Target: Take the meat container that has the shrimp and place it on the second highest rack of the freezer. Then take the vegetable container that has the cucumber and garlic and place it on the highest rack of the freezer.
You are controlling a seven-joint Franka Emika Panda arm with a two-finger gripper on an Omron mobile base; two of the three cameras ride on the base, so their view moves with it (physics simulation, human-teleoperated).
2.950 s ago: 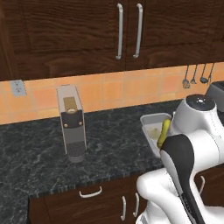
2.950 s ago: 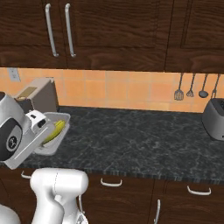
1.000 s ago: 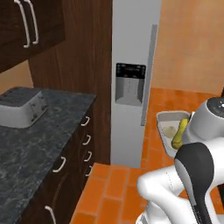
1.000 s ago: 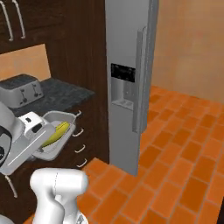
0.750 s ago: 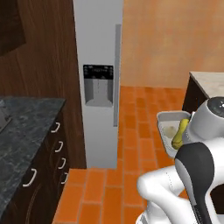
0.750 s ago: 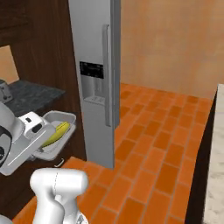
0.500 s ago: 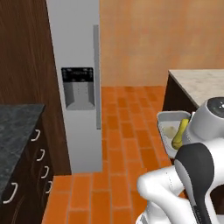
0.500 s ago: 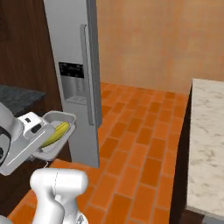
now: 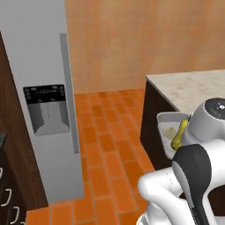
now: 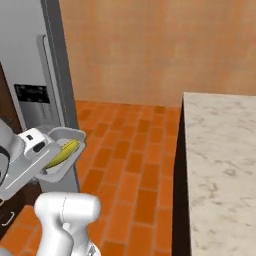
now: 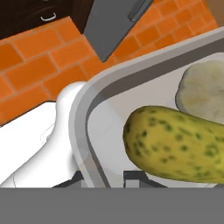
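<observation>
My gripper point(image 11: 103, 178) is shut on the near rim of the vegetable container point(image 11: 89, 131), a pale grey tray that I hold up in front of the arm. In it lie the yellow-green cucumber point(image 11: 175, 142) and the pale garlic point(image 11: 203, 92). The same vegetable container point(image 10: 64, 152) with the cucumber point(image 10: 62, 152) sits at the white hand on the left of the right base view. In the left base view the vegetable container point(image 9: 166, 121) is half hidden behind the arm. The silver freezer point(image 9: 39, 88) stands to the left with its door shut, so its racks are hidden. The meat container with the shrimp is out of view.
A dark island with a pale marble top point(image 10: 220, 160) stands on the right, close to the arm. Orange brick floor point(image 9: 105, 149) runs between it and the freezer. Dark drawers point(image 9: 9, 204) adjoin the freezer on its left. A tan wall point(image 10: 150, 50) closes the back.
The whole picture has swept sideways as the base turned: the countertop and cabinets slid out, the freezer and then the island came in. The tray stays gripped the same way.
</observation>
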